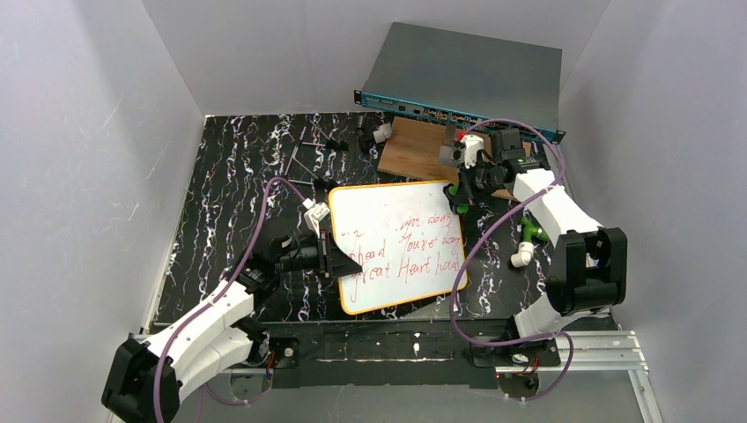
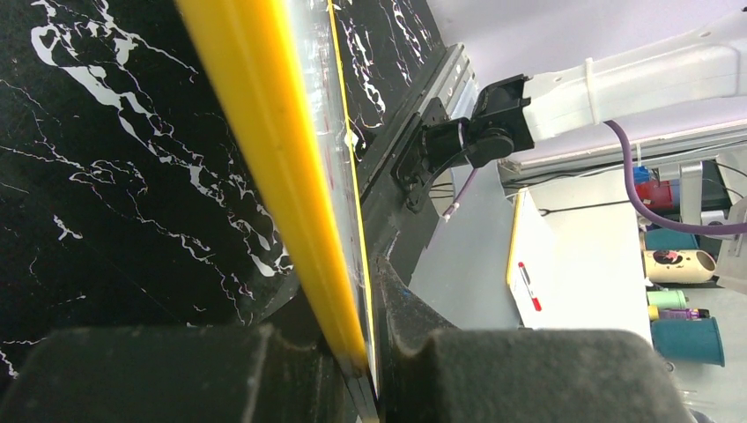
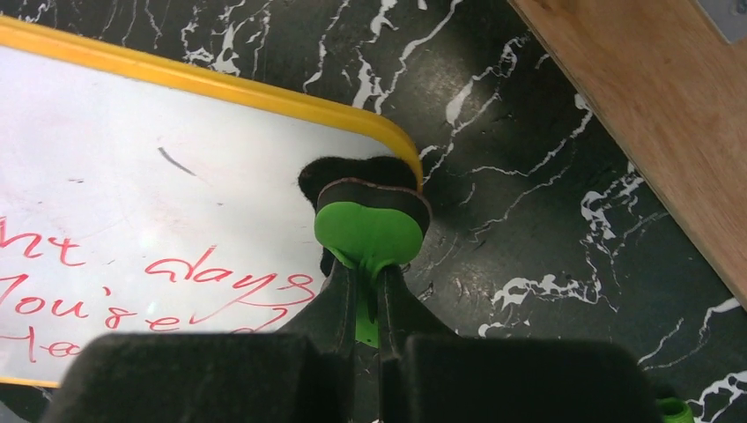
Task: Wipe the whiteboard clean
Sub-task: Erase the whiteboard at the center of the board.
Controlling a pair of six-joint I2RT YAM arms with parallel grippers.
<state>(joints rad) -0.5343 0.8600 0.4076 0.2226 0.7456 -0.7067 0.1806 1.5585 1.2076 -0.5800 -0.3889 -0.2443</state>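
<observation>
Left fingers [image 2: 401, 328]: clenching on the left edge of the whiteboard [image 1: 379, 220], with its yellow frame [image 2: 291, 220] running between them. Right fingers [image 3: 394, 304]: pinching the thin stem of a green eraser [image 3: 368, 231], whose dark felt is sitting at the board's far right corner, partly over the frame rather than on the white. Whiteboard: held up slightly skewed above the black marbled desk [image 1: 229, 176] between the two arms. Red writing [image 1: 410, 256] is covering its middle and near part, and part of the top line looks wiped. The clamped edge is lifted off the desk. Risks, as judged: the felt is likely catching on the raised frame as a stroke begins, which would twist the eraser in so narrow a pinch or pull it free. A sideways wipe is pushing against a board held at one edge only, so it may pivot or slide toward the wooden board [image 1: 414, 145] just beyond. The right arm's purple cable [image 1: 455, 295] is looping beside the near right corner and may be dragging across the surface. Light pressure would be leaving red smears behind.
</observation>
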